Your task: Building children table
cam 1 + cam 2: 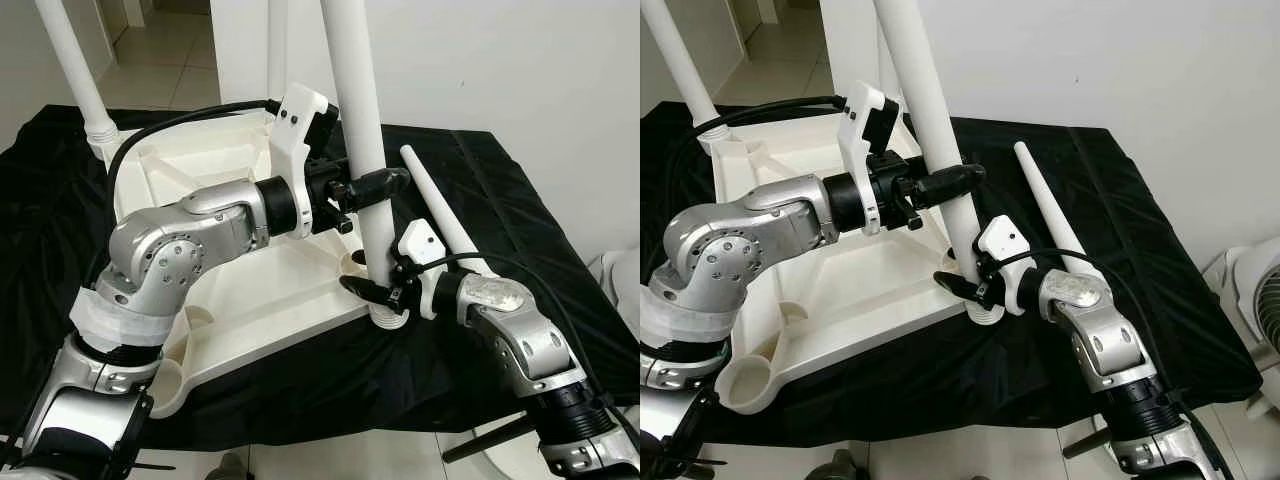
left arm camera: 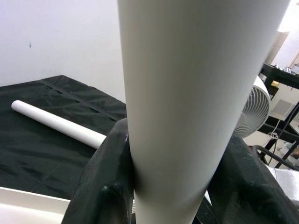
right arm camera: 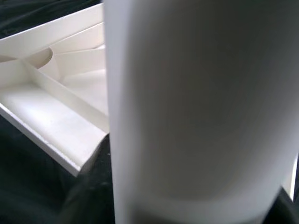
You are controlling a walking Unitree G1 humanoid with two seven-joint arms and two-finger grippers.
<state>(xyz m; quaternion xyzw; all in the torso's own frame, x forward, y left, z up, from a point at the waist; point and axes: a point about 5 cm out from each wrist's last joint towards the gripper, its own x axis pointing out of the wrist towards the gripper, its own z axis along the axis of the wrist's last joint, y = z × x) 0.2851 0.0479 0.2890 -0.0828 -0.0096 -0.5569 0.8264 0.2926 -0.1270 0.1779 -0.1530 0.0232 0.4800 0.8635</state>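
A white moulded-plastic tabletop (image 1: 270,290) is lying upside down on a black cloth (image 1: 480,200), its ribbed underside and round corner sockets facing up. A smooth, white, tapered plastic leg (image 1: 362,130) is being held almost upright at the corner nearest the right arm, long axis close to vertical, leaning slightly, top running out of frame, its ridged foot (image 1: 388,318) in the air, clear of the corner socket.

The left gripper (image 1: 385,185), on a silver arm with a white wrist housing, is clamping the leg partway up; its black fingers (image 2: 105,186) are pressing either side of the tube in the left wrist view. The right gripper (image 1: 385,290) is reaching in low, fingers wrapping the same leg just above the foot.

A second white tapered leg (image 1: 445,215) is lying flat on the cloth beside the tabletop, its narrow rounded end pointing away from the robot, long axis running diagonally. Another upright white leg (image 1: 75,70) is standing in the far left corner socket, tilting a little leftward. A white fan (image 1: 1255,290) is sitting past the cloth edge on the right.
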